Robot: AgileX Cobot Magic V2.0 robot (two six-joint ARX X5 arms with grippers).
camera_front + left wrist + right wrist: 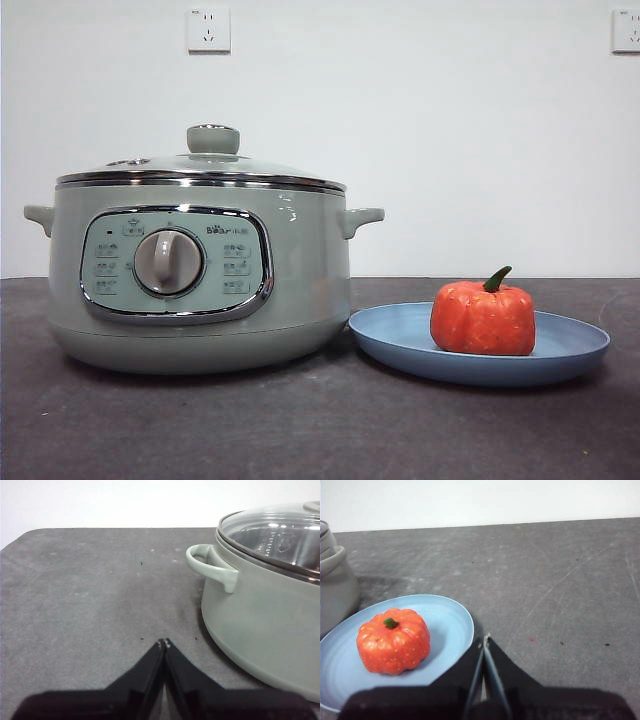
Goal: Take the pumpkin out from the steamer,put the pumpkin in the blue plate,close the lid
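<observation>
The sage-green steamer [200, 290] stands at the left in the front view, with the glass lid [205, 165] resting closed on it. The orange pumpkin [483, 318] sits in the blue plate [400, 335] to the steamer's right. In the left wrist view, my left gripper [164, 642] is shut and empty over bare table, beside the steamer [260, 615] and its lid [275, 532]. In the right wrist view, my right gripper [485, 640] is shut and empty, just past the plate's [452, 615] rim, apart from the pumpkin [393, 641]. Neither arm shows in the front view.
The dark grey table [320, 430] runs under everything, against a white wall with two sockets [208, 30]. The steamer's side handle [210, 567] juts toward the left gripper. Bare tabletop [560, 590] lies beyond the right gripper.
</observation>
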